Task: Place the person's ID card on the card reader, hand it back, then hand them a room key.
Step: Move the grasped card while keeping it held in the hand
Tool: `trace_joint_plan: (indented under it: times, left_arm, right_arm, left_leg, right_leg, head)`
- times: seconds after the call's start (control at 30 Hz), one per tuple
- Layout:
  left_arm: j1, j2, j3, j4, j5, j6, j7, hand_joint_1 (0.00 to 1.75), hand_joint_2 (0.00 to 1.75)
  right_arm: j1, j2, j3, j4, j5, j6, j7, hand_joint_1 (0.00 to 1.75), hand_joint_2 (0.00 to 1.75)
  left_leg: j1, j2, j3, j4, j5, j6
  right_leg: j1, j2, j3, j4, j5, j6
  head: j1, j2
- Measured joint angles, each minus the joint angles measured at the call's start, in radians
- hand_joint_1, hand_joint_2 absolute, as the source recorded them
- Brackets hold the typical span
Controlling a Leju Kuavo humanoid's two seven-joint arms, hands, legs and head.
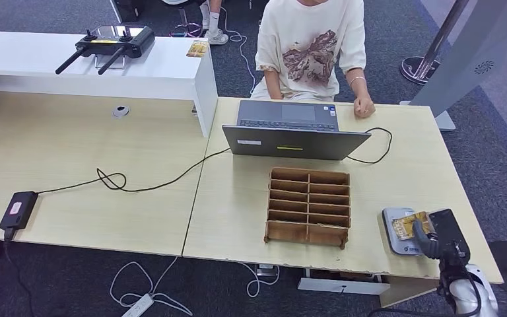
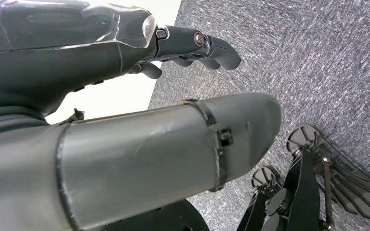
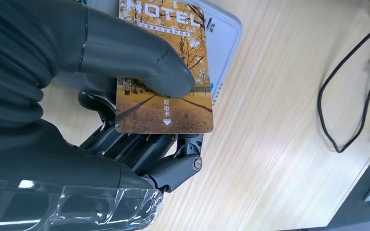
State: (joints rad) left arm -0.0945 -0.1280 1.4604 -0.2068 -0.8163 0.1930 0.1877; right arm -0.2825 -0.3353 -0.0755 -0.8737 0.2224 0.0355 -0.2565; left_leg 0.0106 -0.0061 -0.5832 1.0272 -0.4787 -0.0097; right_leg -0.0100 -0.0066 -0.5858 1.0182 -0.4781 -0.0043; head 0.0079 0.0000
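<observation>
The robot's right hand (image 3: 125,110) grips a yellow hotel card (image 3: 166,72), thumb pressed on its printed face and fingers (image 3: 173,166) curled beneath, so the card stays flat. Part of the card lies over the grey card reader (image 3: 224,36), which sits just beyond the fingertips on the wooden desk (image 1: 396,158); whether card and reader touch is unclear. A seated person (image 1: 310,49) waits well beyond the hand. The left hand (image 2: 192,45) hangs over carpet, fingers curled on nothing.
</observation>
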Motion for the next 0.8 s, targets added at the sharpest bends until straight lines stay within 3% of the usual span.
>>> trace_joint_plan:
  times: [0.17, 0.8]
  left_arm:
    - [0.0, -0.001, 0.002, 0.0, 0.0, 0.004, 0.0, 0.0, 0.0]
    - [0.0, -0.001, 0.003, 0.0, -0.003, 0.003, 0.0, 0.0, 0.0]
  right_arm:
    - [-0.009, 0.0, 0.015, 0.01, 0.063, -0.054, 0.016, 1.75, 1.75]
    - [0.01, 0.004, 0.018, -0.025, 0.175, -0.112, 0.055, 1.75, 1.75]
  left_leg:
    - [0.0, 0.0, 0.0, 0.0, 0.0, 0.0]
    - [0.0, 0.0, 0.001, 0.0, 0.0, 0.0]
  right_leg:
    - [0.0, 0.0, 0.0, 0.0, 0.0, 0.0]
    - [0.0, 0.0, 0.0, 0.0, 0.0, 0.0]
  head:
    - [0.0, 0.0]
    - [0.0, 0.0]
